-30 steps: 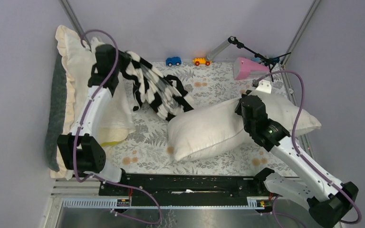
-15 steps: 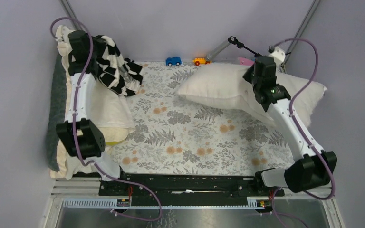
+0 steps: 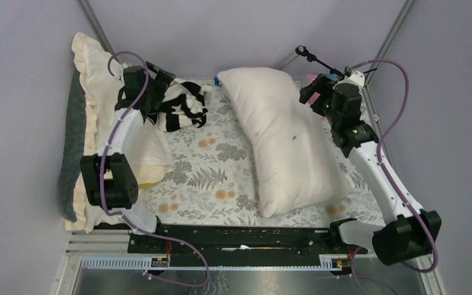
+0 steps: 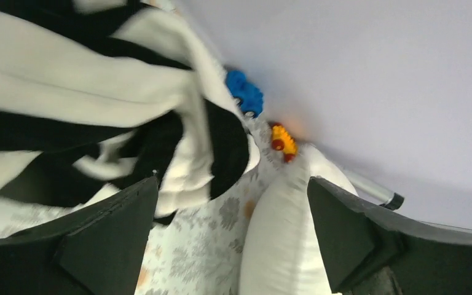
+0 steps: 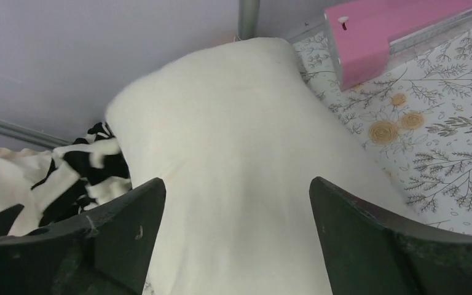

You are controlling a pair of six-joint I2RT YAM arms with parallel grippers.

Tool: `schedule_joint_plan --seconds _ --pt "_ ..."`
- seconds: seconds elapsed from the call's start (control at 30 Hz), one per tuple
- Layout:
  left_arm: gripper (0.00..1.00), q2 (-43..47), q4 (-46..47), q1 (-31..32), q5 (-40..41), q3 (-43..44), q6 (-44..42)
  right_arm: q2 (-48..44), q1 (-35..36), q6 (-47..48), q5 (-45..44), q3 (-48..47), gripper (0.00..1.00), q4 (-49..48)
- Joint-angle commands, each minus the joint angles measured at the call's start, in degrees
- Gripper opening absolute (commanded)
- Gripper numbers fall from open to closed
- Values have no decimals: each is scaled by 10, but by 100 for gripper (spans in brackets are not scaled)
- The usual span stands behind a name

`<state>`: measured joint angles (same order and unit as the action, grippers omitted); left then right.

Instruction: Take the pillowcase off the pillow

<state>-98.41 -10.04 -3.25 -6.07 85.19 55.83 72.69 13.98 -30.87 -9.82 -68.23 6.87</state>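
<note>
The black-and-white striped pillowcase (image 3: 183, 106) lies crumpled on the flowered table cover at the back left, off the pillow. My left gripper (image 3: 161, 86) hangs right at its left edge, open and empty. In the left wrist view the pillowcase (image 4: 92, 92) fills the upper left, beyond my open left gripper (image 4: 232, 184). The plump off-white pillow (image 3: 283, 141) lies bare, lengthwise from the back middle toward the front right. My right gripper (image 3: 312, 93) is open beside its far right end. The right wrist view shows the pillow (image 5: 233, 147) beyond my right gripper (image 5: 236, 184), its jaws wide apart.
A cream ruffled pillow (image 3: 98, 74) with grey backing (image 3: 74, 141) fills the left edge. A blue toy car (image 4: 244, 93) and a yellow toy (image 4: 283, 141) sit by the back wall. A pink box (image 5: 393, 31) and a thin stand (image 3: 310, 56) are at the back right.
Both grippers have opened. The pillowcase dropped from the left gripper onto the table at the back left. The pillow fell from the right gripper and now lies lengthwise.
</note>
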Motion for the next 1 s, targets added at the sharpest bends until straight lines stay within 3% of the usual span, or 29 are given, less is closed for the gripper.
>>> schedule_joint_plan --seconds 0.0,0.13,0.4,0.57,0.73,0.97 --pt "99 122 61 6 40 -90 -14 -70 2 -1 17 51 97 -63" --pt "99 220 74 10 56 -193 -65 -101 2 24 53 106 100 -63" --pt "99 395 203 13 56 -422 -151 -182 2 136 55 297 100 -194" --pt "99 479 289 18 106 -559 -210 -200 2 186 -28 386 100 -291" --pt "99 451 399 30 173 -650 -281 -147 1 294 -145 432 100 -434" --pt "99 312 530 30 159 -669 -393 25 -15 369 -147 544 100 -689"
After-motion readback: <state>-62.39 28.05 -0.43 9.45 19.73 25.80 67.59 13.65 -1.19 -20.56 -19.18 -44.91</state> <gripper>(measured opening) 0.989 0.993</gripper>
